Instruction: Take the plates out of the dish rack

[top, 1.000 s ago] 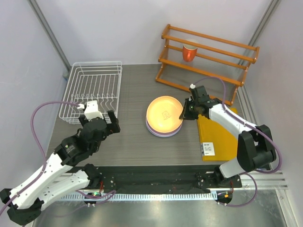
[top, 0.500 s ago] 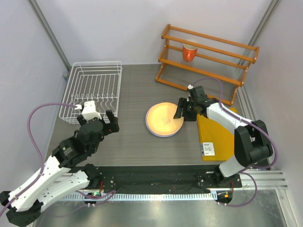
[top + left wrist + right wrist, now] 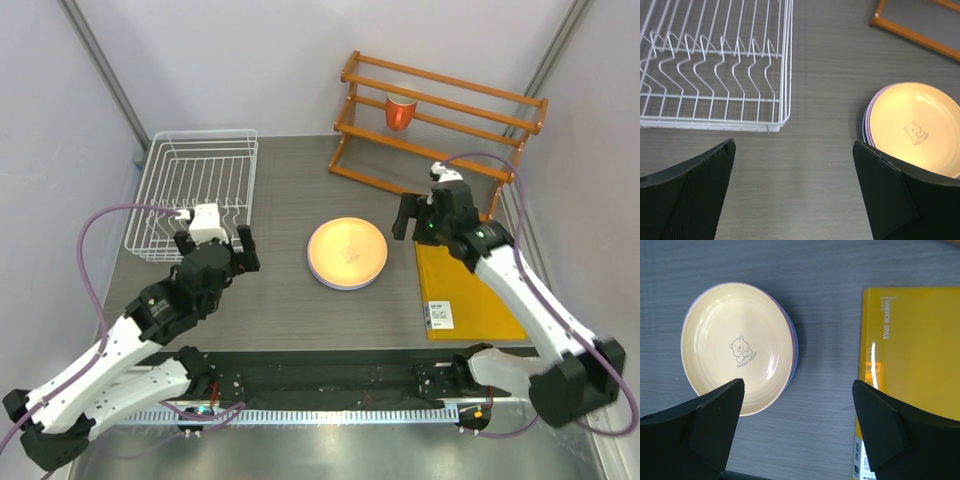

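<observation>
- As seen from above, the plates (image 3: 347,253) lie flat in one stack on the table (image 3: 290,310), near its middle and well apart from the dish rack (image 3: 193,193) at the far left corner.
- Topmost plate (image 3: 735,347): orange-yellow, with a small bear print; lilac and blue rims show beneath it at the stack's edge.
- Left gripper (image 3: 795,200): I read its jaws as spread wide, gripping nothing, over bare table between rack and stack.
- Right gripper (image 3: 799,430): jaws likewise spread and empty, above the gap between the stack and a yellow notebook (image 3: 912,360).
- Background: orange wooden shelf (image 3: 440,130) carrying an orange-red cup (image 3: 399,112).
</observation>
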Controlling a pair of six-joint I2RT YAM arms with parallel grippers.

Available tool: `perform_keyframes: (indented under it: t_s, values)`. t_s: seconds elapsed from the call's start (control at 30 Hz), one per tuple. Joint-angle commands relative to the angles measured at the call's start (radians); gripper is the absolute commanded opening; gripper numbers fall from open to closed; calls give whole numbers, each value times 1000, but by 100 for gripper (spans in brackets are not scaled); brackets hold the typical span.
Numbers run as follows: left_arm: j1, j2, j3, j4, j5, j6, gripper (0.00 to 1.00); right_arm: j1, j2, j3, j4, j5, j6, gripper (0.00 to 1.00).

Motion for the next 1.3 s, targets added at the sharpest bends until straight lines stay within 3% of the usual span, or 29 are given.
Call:
perform_keyframes:
  t_s: [0.0,0.17,0.27,0.4,0.6,0.8,1.03,1.27]
  values:
    - [-3,48,56,221,-127,160,100,2,-257,-95,54,74,-63,98]
    - [-1,149,90,382,-106,341,99,4,-493,-181,57,286,-103,99]
    - [-1,225,145,360,-85,335,100,4,-555,-227,72,382,-57,100]
    - [-1,278,170,343,-10,276,100,2,-610,-351,199,392,-58,100]
    - [-1,259,139,350,-14,240,99,4,-586,-384,203,486,-52,100]
    - [-1,168,90,341,-80,253,99,4,-529,-394,248,495,-40,100]
    - [0,47,30,318,-63,228,99,4,-512,-454,328,522,-89,100]
    - [0,62,45,277,-71,222,99,4,-504,-454,336,510,-106,100]
